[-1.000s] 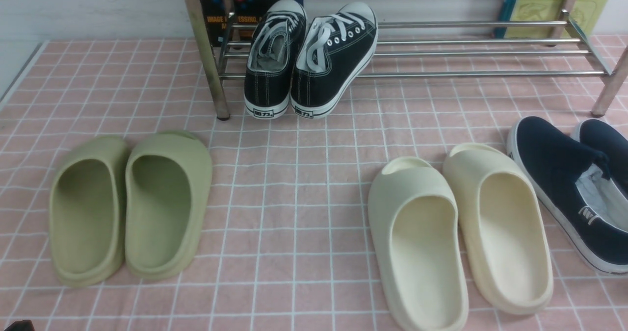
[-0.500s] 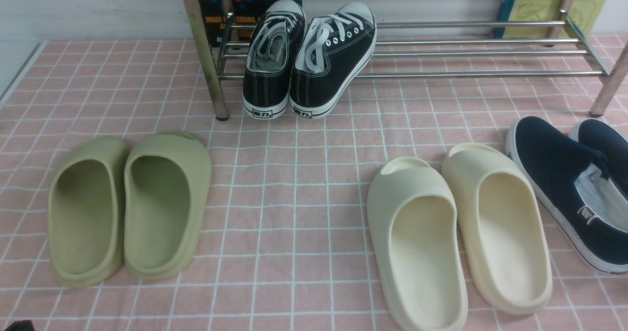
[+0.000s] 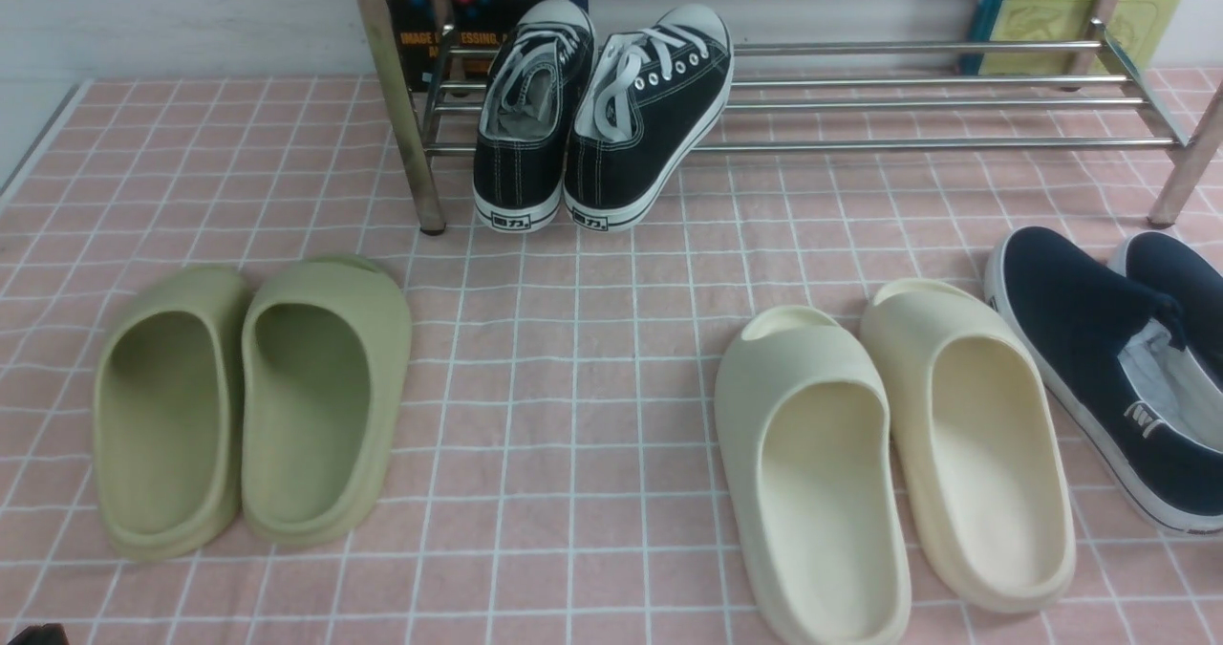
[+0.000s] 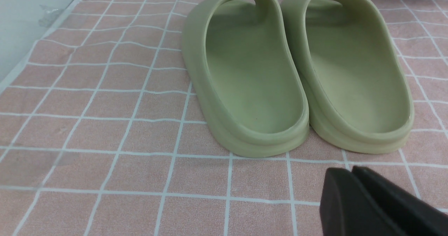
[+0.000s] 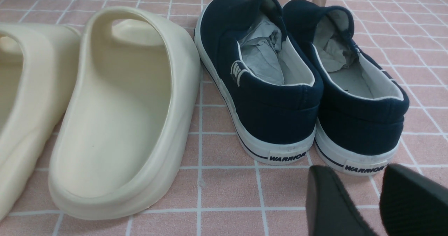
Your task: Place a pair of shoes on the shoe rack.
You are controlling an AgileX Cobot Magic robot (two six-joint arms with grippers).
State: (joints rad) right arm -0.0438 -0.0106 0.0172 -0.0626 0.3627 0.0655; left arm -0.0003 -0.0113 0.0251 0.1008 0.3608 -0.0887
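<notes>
The shoe rack (image 3: 860,100) of shiny silver tubes runs across the top of the front view, from an upright leg at upper centre-left to the right edge. It holds one thing only: the pair of black canvas sneakers (image 3: 597,115) with white laces and toe caps, at its left end in the upper centre of the frame. Their toes lie up on the lower bars. Their heels hang over the front bar and reach down to the pink checked cloth (image 3: 573,387), so they sit tilted, half on the rack. The rest of the lower shelf is bare bars.

Judged from this, the placing looks nearly or fully done, but the pair could slide forward off the bars, since the heels overhang and the right sneaker leans outward. A nudge from a passing arm would do it.

On the cloth lie the olive-green slides (image 3: 253,401) at lower left, the cream slides (image 3: 893,449) at lower right, and the navy slip-ons (image 3: 1118,368) at the right edge, these stuffed with crumpled paper.

The left gripper (image 4: 351,171) hangs just short of the green slides' heels, its jaws pressed together and empty. The right gripper (image 5: 364,190) hangs near the slip-ons' heels with a clear gap between its fingers, holding nothing.
</notes>
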